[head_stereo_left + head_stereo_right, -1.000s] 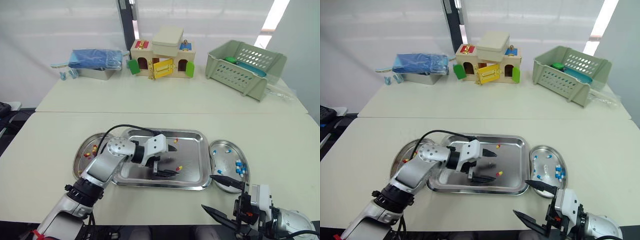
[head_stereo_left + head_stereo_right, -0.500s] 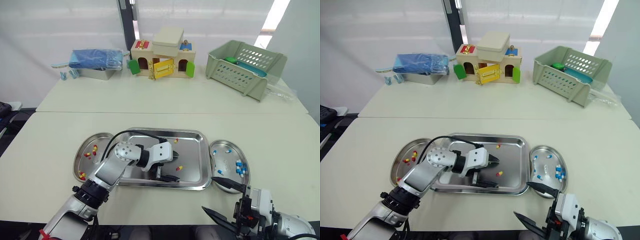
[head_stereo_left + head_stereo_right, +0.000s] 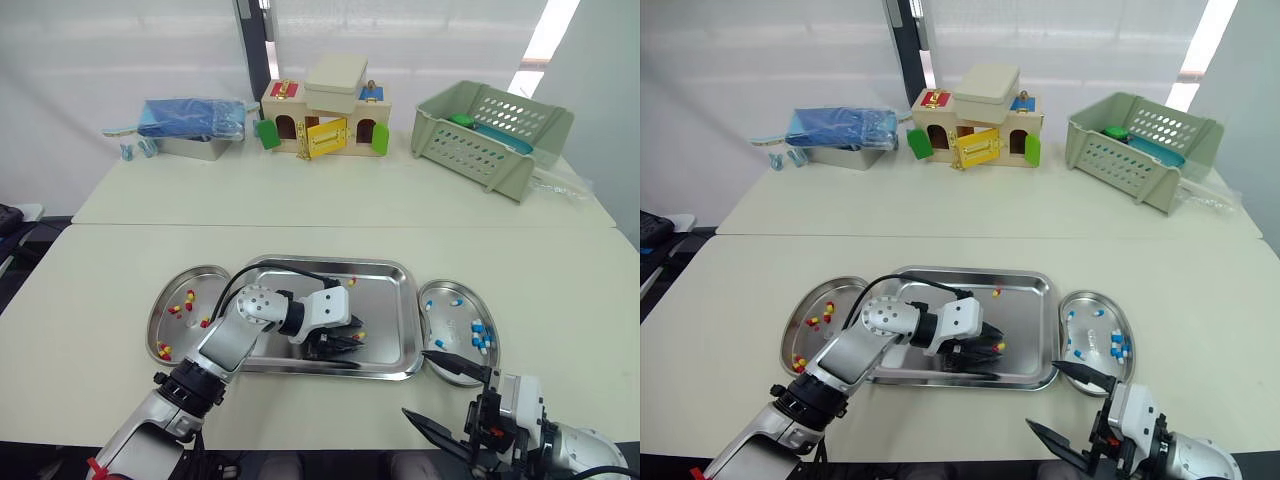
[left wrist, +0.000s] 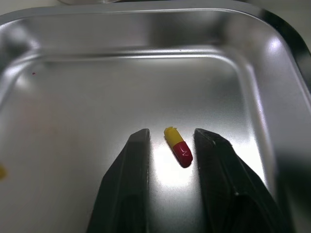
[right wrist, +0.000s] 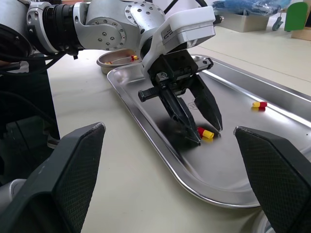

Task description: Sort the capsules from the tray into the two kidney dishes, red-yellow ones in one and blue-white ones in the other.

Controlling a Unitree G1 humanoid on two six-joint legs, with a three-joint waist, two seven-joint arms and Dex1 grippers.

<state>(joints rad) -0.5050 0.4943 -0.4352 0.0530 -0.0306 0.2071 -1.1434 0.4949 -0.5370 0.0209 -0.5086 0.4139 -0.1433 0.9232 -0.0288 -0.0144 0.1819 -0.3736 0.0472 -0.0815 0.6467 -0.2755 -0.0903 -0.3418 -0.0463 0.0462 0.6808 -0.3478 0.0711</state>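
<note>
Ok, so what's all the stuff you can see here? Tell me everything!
Tables: two, cream, one behind the other.
Tray: one, silver, middle of the near table.
Left dish: one, silver, left of the tray.
Right dish: one, silver, right of the tray.
Tray capsules: two, red-yellow, one near the far rim, one nearer the front.
Left dish capsules: several, red-yellow.
Right dish capsules: several, blue-white.
Toy house: one, wooden with coloured doors, far table, middle.
Basket: one, pale green, far table, right.
Blue bundle: one, on a metal box, far table, left.
Left gripper: black fingers, partly open, one on each side of the front capsule.
Right gripper: black fingers, open, near the right dish.
</note>
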